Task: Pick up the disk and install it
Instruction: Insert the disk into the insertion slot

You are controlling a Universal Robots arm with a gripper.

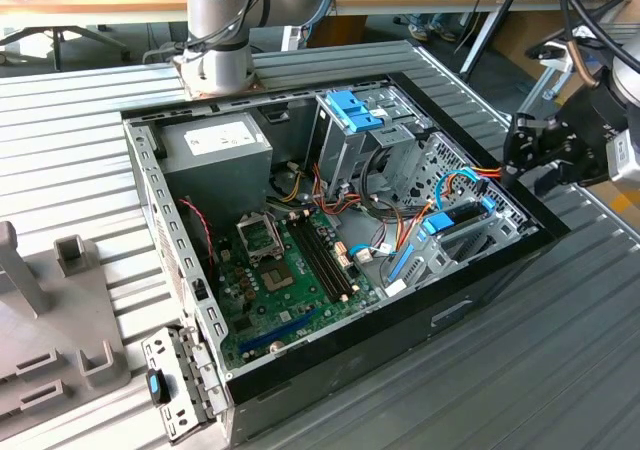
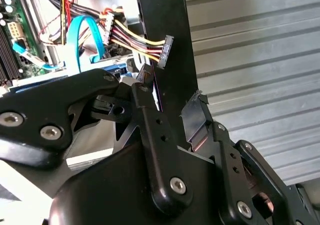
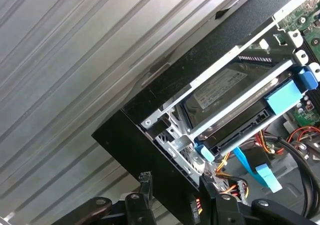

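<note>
Holds black pincer (image 3: 175, 181) open and empty astride black computer-case wall (image 3: 145, 152), end-on to flat dark blue-railed disk (image 3: 227, 92) just inside.

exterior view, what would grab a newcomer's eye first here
The open black computer case with its green motherboard sits mid-frame on the ribbed grey metal table. At the exterior view's right, the black gripper hovers by the case's corner, where the flat dark disk in bright blue rails lies in its bay in the first wrist view.
</note>
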